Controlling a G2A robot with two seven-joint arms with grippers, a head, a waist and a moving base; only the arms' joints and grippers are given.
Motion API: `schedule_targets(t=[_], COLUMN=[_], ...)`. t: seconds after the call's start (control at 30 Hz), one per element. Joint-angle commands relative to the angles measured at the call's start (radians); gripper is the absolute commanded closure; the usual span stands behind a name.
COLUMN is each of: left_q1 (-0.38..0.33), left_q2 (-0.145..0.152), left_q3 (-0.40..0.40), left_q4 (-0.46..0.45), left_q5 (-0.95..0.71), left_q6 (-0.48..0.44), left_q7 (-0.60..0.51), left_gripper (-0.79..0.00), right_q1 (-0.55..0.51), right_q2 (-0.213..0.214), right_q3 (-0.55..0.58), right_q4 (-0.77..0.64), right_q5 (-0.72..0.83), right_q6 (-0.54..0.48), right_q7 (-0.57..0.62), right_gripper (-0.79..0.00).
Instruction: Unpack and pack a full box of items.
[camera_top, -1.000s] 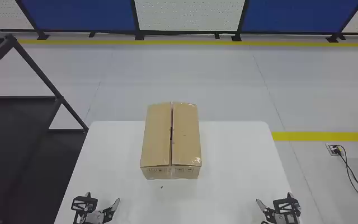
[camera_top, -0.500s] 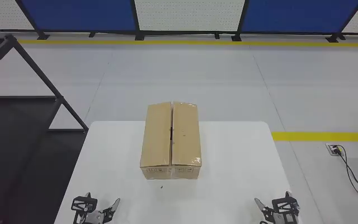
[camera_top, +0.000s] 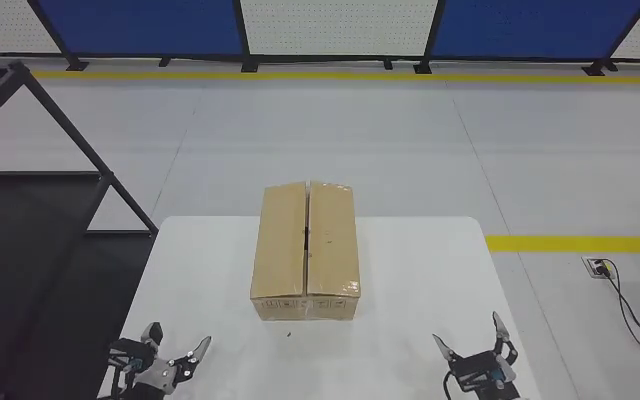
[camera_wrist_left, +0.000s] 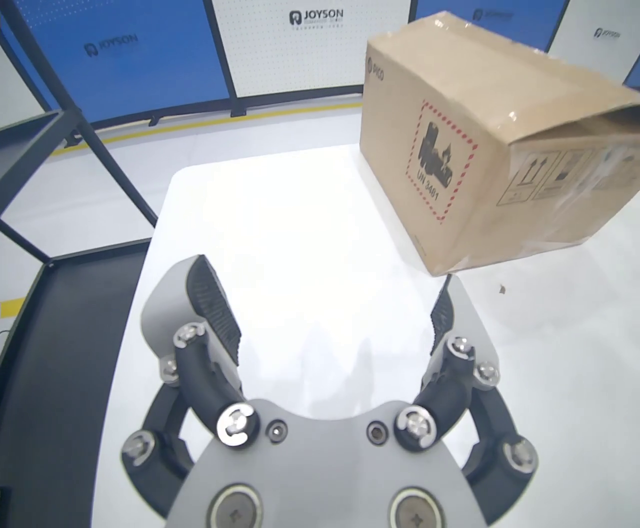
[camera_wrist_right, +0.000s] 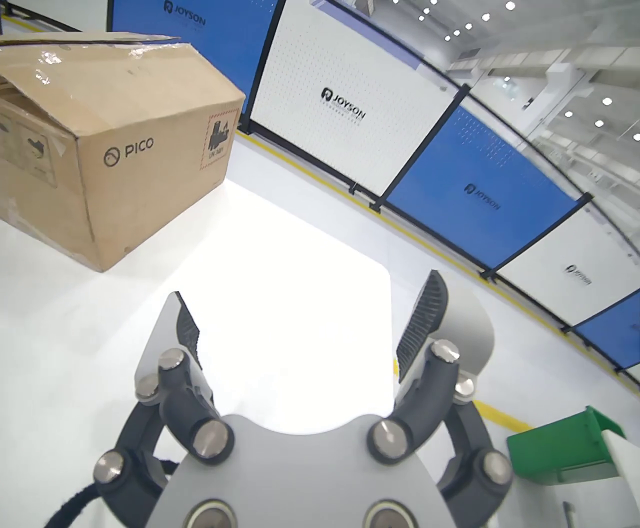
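A brown cardboard box (camera_top: 306, 250) stands in the middle of the white table (camera_top: 420, 290), its two top flaps folded shut along a centre seam. The box (camera_wrist_left: 480, 150) is to one side ahead of my left gripper (camera_wrist_left: 320, 300), which is open and holds nothing. In the top view that left gripper (camera_top: 177, 344) sits at the table's near left corner. My right gripper (camera_wrist_right: 307, 310) is open too, with the box (camera_wrist_right: 100, 145) off to its side. From above, the right gripper (camera_top: 470, 340) is at the near right corner. Both are well short of the box.
A black metal rack (camera_top: 60, 250) with a dark shelf (camera_wrist_left: 55, 350) stands close along the table's left side. A green bin (camera_wrist_right: 565, 452) sits beside the right arm. Blue and white partition panels (camera_top: 340, 25) close off the floor behind.
Both grippers have come forward a little from the table's near edge and their fingers are still wide open. The box has not moved.
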Motion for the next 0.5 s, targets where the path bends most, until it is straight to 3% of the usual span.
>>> schedule_targets(t=[0.0, 0.47], left_q1=[0.005, 0.007], left_q2=[0.002, 0.002], left_q3=[-0.016, -0.019], left_q4=[-0.01, -0.011], left_q5=[-0.009, -0.007], left_q6=[-0.03, -0.034], left_q7=[0.017, 0.021], left_gripper=[-0.785, -0.785], right_q1=[0.011, 0.012], right_q2=[-0.004, -0.004], right_q3=[-0.023, -0.026], right_q4=[-0.009, -0.009], right_q5=[-0.015, -0.02], right_q6=[0.016, 0.018], right_q7=[0.026, 0.031], right_gripper=[-0.785, -0.785])
